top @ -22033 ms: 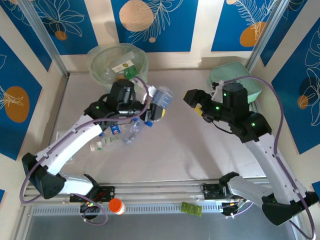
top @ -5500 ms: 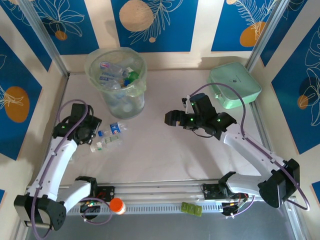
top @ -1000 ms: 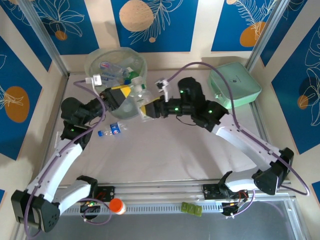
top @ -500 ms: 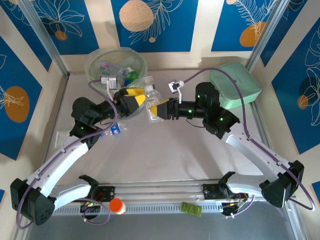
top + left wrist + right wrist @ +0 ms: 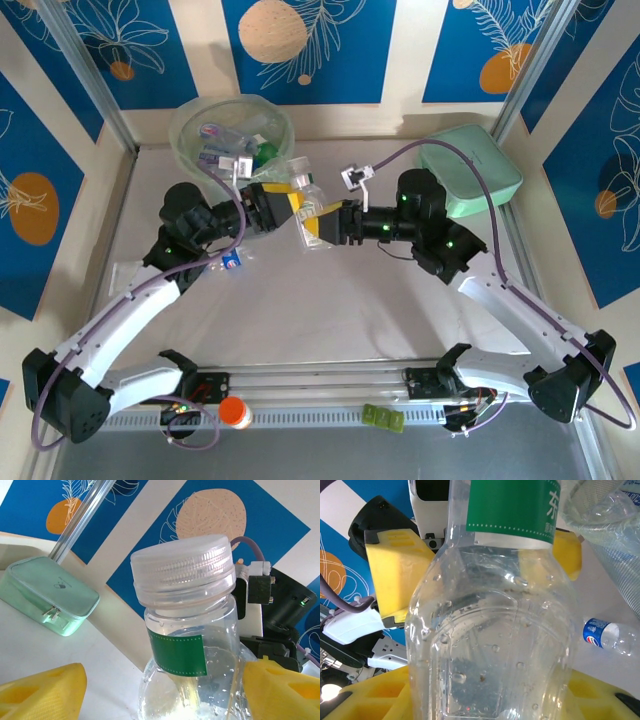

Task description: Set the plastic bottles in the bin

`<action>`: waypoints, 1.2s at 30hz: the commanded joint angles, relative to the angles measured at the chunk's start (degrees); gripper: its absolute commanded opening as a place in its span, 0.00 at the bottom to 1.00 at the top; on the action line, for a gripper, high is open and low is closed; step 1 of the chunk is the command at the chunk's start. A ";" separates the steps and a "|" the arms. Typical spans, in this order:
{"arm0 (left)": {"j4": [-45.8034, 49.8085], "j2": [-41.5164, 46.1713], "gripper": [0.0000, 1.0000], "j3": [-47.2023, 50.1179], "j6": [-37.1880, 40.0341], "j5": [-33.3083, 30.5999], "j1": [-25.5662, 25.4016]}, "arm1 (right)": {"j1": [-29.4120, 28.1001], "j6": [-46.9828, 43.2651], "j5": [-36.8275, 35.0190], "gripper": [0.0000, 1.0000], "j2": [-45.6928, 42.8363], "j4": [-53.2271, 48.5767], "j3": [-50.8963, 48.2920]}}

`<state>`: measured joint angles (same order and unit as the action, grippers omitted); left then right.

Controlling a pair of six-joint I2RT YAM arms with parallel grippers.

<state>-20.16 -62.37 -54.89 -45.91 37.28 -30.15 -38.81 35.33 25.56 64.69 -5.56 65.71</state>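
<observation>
Orange round item [image 5: 232,412] is seen at the near rail, by the left arm base. Further in, one blue-labelled bottle [image 5: 229,261], small and clear, is laid flat on the white table [image 5: 340,300], just beside the left arm. Above mid-table a clear plastic bottle [image 5: 303,193] with a pale ribbed cap and a green neck band is held in the air. Droplets are seen inside it. Its body is clamped between the yellow pads of the right gripper [image 5: 316,222]. The left gripper [image 5: 284,199] is spread around its cap end, unclenched, with a gap seen beside one pad. Behind, the translucent pale-green bin [image 5: 181,122] is stood upright, lined with a clear bag. Several clear bottles with blue and green parts are piled in it. Mint-green case [image 5: 480,175] is set at far right. Against half a second ago, the left gripper is shifted rightward, nearer the right gripper. Five seconds back two bottles were lying on the table; one is seen there now.
</observation>
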 commanded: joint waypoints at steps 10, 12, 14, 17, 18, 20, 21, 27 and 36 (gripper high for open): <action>-26.33 -5.37 0.73 1.30 -14.52 10.87 -2.09 | 2.16 5.40 5.79 0.42 -0.53 11.01 -1.74; -26.42 -5.24 0.74 1.35 -14.36 11.22 -2.24 | 2.29 5.44 5.56 0.43 -0.35 10.70 -1.71; -25.72 -5.07 0.74 1.46 -13.83 11.24 -2.28 | 2.58 5.66 5.46 0.43 -0.40 10.88 -1.98; -24.92 -4.93 0.66 1.41 -12.73 11.32 -2.36 | 2.77 5.98 5.66 0.43 -0.18 11.01 -2.00; -24.80 -5.09 0.60 1.38 -12.55 11.33 -2.34 | 2.77 5.98 5.79 0.43 -0.02 10.86 -1.84; -24.21 -5.31 0.51 1.04 -12.12 11.33 -2.37 | 2.77 5.89 5.82 0.43 0.17 10.41 -1.73; -23.71 -5.38 0.50 0.78 -11.80 11.28 -2.35 | 2.77 5.81 5.61 0.45 0.15 10.20 -1.73; -17.35 -4.78 0.43 -1.35 -8.12 7.43 -1.38 | 2.94 3.97 2.91 0.85 -0.64 6.24 -0.69; 3.31 -6.38 0.34 -10.37 -8.14 -6.75 9.60 | 7.78 3.03 -12.73 0.95 -9.53 -2.84 -3.44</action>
<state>-25.91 -68.47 -60.05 -56.25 37.45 -23.11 -32.56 39.00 19.16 59.02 -5.02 63.51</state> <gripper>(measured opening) 0.518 0.949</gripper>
